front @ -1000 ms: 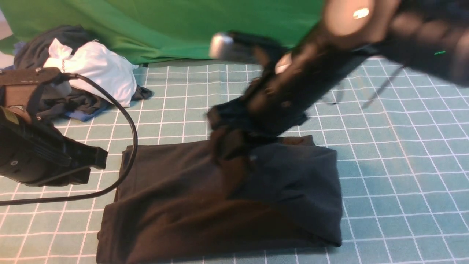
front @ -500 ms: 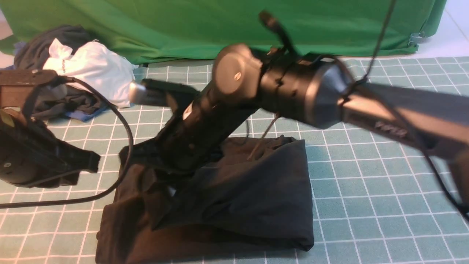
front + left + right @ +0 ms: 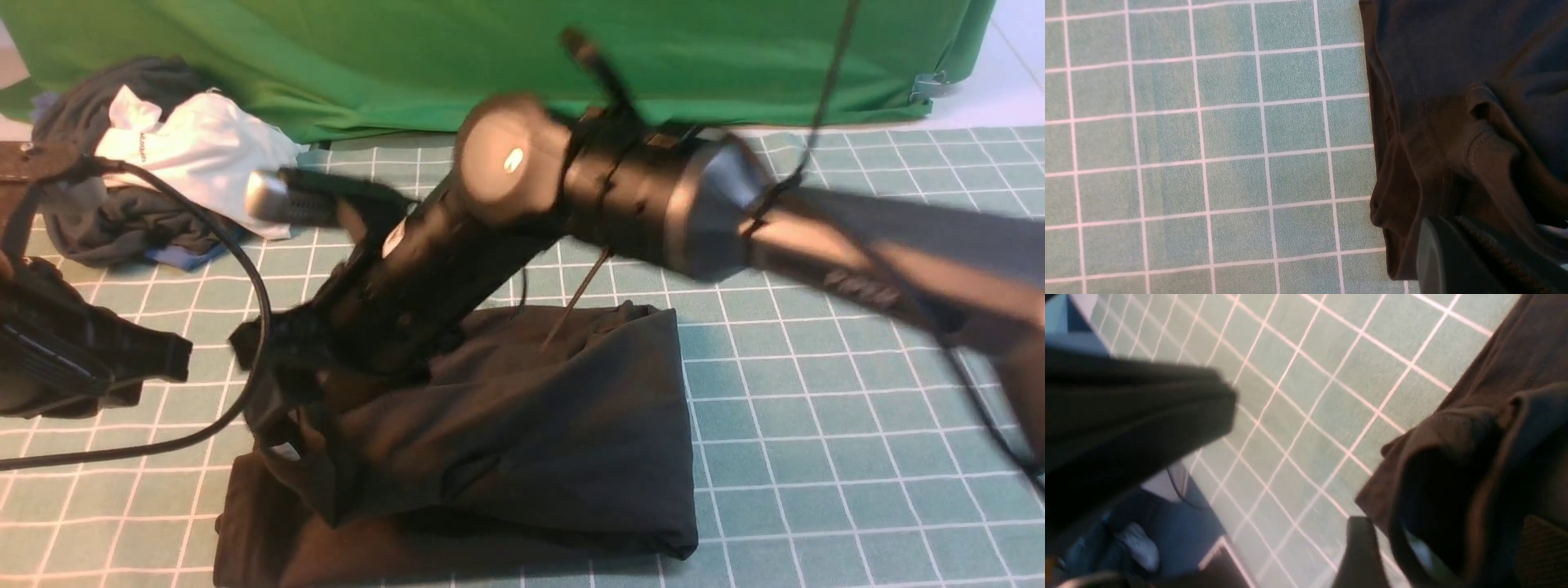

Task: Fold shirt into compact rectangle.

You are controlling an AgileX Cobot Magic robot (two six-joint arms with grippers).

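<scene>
The black shirt [image 3: 555, 425] lies on the grid mat, partly folded, with its right half doubled over towards the left. My right arm reaches across it from the right. The right gripper [image 3: 273, 351] is near the shirt's back left corner, shut on a lifted edge that hangs from it in a loose fold. In the right wrist view, dark cloth [image 3: 1515, 416] bunches between the fingers [image 3: 1359, 555] of the right gripper [image 3: 1449, 555]. My left gripper [image 3: 175, 363] hovers left of the shirt, apart from it. In the left wrist view, one finger [image 3: 1433, 261] shows above the shirt's edge [image 3: 1453, 81]; the other is out of frame.
A heap of dark grey, white and blue clothes [image 3: 180, 180] sits at the back left. The green backdrop [image 3: 408, 57] hangs along the far edge. A black cable [image 3: 260, 327] loops from the left arm over the teal grid mat [image 3: 816, 408].
My right arm swept leftwards across the shirt, carrying the held edge over it; the shirt's right side pulled in. The left gripper drew back to the left.
</scene>
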